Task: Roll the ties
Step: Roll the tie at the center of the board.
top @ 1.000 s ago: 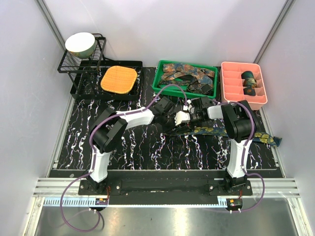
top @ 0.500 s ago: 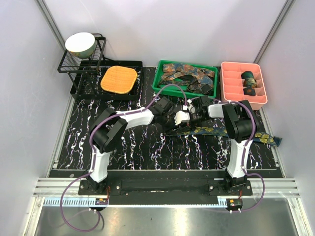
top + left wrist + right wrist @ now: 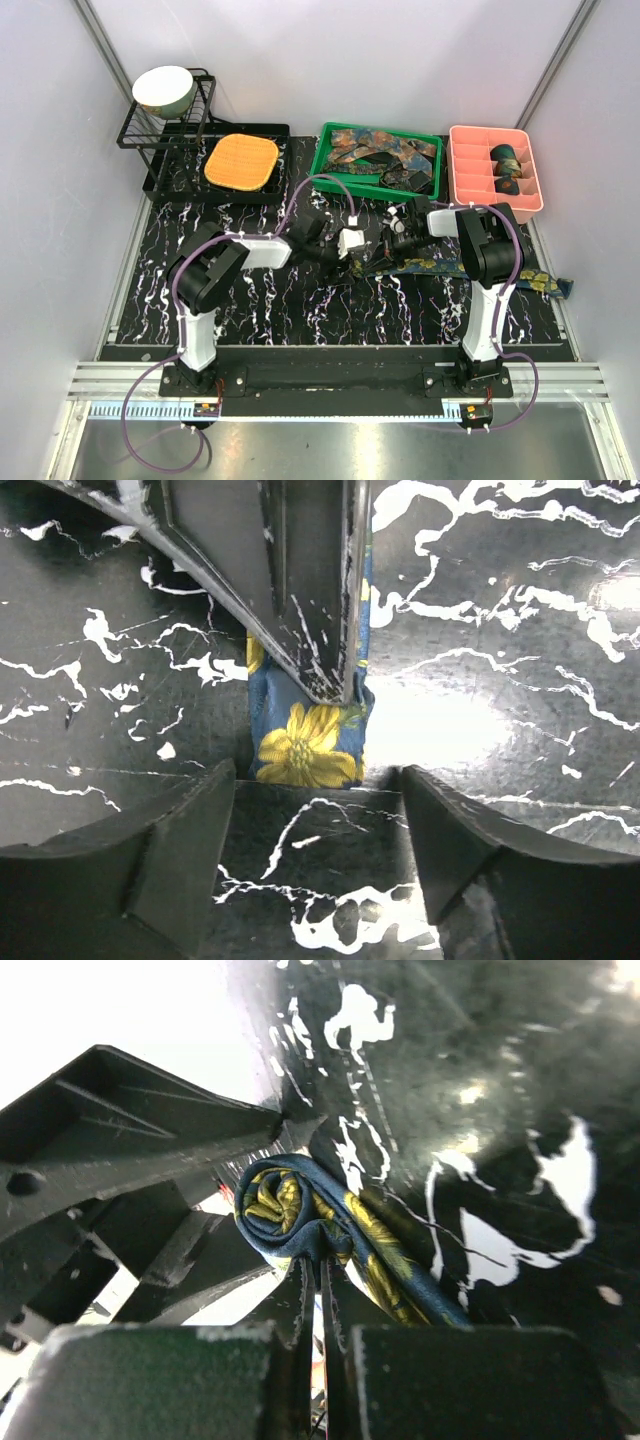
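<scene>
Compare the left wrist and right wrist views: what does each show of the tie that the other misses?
Both views show the left gripper open, its fingers apart and not closed on the tie, but only in the left wrist view does the tie's end look flat with a yellow flower. Only the right wrist view shows that end curled into a small coil, the strip trailing off across the table. Both show the right gripper shut on the blue and yellow tie.

Lab booth; white panel walls [image 3: 330,60]
</scene>
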Controlling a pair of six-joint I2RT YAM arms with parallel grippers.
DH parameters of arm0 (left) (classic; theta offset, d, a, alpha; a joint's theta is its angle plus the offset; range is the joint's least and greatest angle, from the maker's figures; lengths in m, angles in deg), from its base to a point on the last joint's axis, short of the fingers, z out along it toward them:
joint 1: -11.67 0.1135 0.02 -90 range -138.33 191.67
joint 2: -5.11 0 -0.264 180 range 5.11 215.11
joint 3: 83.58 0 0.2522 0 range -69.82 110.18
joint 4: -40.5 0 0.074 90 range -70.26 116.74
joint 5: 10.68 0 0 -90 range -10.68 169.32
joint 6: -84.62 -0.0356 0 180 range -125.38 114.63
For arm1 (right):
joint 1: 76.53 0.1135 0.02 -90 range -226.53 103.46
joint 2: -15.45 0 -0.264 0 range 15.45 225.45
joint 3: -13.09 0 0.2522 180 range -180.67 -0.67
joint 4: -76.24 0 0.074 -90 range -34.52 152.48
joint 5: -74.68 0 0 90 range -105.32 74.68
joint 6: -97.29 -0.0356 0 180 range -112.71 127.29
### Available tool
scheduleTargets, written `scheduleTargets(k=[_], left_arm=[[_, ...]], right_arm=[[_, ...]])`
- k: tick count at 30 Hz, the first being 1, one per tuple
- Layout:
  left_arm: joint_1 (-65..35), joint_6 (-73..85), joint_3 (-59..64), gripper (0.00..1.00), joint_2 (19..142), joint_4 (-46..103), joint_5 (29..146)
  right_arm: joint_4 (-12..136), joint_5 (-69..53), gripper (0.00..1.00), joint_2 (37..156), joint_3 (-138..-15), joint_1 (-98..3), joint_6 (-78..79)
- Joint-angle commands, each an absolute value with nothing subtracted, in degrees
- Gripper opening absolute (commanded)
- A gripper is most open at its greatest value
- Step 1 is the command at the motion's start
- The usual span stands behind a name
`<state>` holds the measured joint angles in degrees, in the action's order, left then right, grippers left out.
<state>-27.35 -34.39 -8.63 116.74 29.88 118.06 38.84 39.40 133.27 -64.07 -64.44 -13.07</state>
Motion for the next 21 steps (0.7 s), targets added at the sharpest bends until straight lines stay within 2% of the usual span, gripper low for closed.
scheduleTargets(k=[1,4,8,15,21], left_arm=[[-25.9,-24.6,-17.6,0.77,118.5,46.3,118.8],[-25.9,-20.1,-20.8,0.81,120.0,59.3,120.8],[-27.7,-19.1,-20.5,0.82,122.3,64.4,121.0],[-30.9,-21.4,-16.8,0.61,123.9,56.1,114.4],[-30.5,-26.2,-14.6,0.31,123.2,42.8,111.1]], right_arm=[[35.2,24.2,0.00,137.7,-63.3,-65.3,-9.7],[34.1,24.3,0.00,138.2,-63.6,-65.4,-9.8],[34.0,24.8,0.00,138.5,-63.5,-65.5,-9.4],[33.3,26.1,0.00,139.6,-64.0,-65.4,-9.0],[33.4,29.8,0.00,138.9,-63.7,-65.4,-7.9]])
